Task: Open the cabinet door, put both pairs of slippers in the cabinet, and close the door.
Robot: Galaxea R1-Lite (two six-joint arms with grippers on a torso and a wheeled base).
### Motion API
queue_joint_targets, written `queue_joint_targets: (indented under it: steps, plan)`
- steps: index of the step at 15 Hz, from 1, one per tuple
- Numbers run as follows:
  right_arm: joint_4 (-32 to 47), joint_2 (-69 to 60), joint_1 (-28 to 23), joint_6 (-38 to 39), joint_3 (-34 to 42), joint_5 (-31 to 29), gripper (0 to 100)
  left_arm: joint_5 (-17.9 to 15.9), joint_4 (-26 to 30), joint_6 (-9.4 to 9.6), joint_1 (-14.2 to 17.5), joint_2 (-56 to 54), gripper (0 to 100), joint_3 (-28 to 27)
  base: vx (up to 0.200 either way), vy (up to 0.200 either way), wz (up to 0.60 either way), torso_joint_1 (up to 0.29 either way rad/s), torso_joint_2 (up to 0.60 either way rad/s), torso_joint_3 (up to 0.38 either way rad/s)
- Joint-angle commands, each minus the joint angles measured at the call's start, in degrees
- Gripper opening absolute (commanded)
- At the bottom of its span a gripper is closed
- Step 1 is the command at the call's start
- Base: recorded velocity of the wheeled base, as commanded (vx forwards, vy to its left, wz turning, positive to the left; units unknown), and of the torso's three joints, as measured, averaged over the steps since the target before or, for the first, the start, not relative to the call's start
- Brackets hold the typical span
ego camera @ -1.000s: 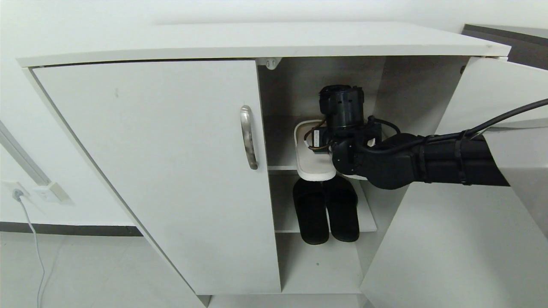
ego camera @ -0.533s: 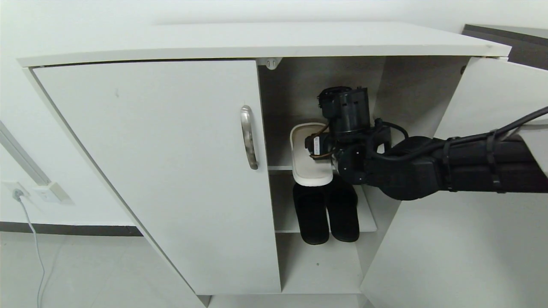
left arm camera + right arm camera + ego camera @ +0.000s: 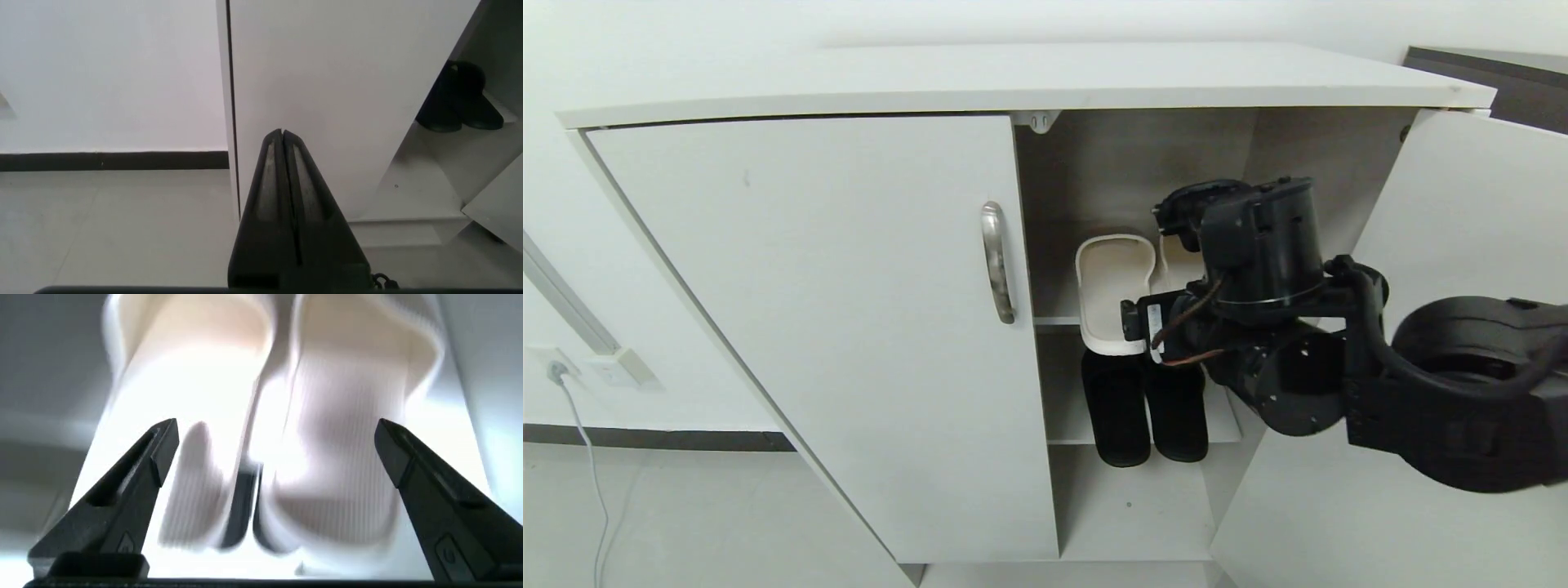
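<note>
White two-door panel cabinet (image 3: pixel 1013 77): right door (image 3: pixel 1462 204) stands open for loading. Black rubber slippers (image 3: pixel 1147 408) lie on the lower shelf. White ribbed slippers (image 3: pixel 1112 286) sit at 12 o'clock from them, overhanging the shelf edge. Right gripper (image 3: pixel 275 433) faces the white pair with fingers spread, holding nothing. Left gripper (image 3: pixel 282 139) is idle, fingers pressed together.

We note right arm (image 3: pixel 1445 392): matt black, bulky rounded shells. Round joint housing (image 3: pixel 1290 392) dotted with small holes. Wrist housing (image 3: pixel 1262 241) cylindrical, black. Thick black cable (image 3: pixel 1364 327) loops beside it. Thin brown wires (image 3: pixel 1186 317) pass small white label (image 3: pixel 1157 327). Right gripper (image 3: pixel 274 445): two black wedge-shaped fingers (image 3: pixel 139 482). Left gripper (image 3: pixel 282 140): we see two long black fingers (image 3: pixel 265 196) with rounded tips.
</note>
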Motion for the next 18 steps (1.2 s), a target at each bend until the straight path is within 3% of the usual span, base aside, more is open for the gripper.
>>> queue_joint_targets:
  steps: [1,6,10,11,18]
  plan:
    - [-2.87,-5.64,1.85,0.59,5.97,0.31,100,0.04,-0.01,-0.02,0.01,0.09,0,0.0,0.0,0.0,0.0,0.0,0.0,0.0]
    - [-7.18,-12.76,5.54,1.82,17.75,5.93,100,-0.04,-0.01,0.07,0.01,0.0,0,0.0,0.0,0.0,0.0,0.0,0.0,0.0]
    - [-7.62,-13.64,5.72,2.17,18.89,7.34,100,-0.04,-0.01,-0.1,0.1,0.09,0,0.0,0.0,0.0,0.0,0.0,0.0,0.0]
    - [-7.62,-13.99,5.8,2.08,19.68,7.34,0,-0.04,-0.01,-0.1,0.01,0.09,0,0.0,0.0,0.0,0.0,0.0,0.0,0.0]
    - [-7.7,-13.72,5.89,1.73,19.77,7.34,0,-0.22,-0.01,0.16,0.01,0.09,0,0.0,0.0,0.0,0.0,0.0,0.0,0.0]
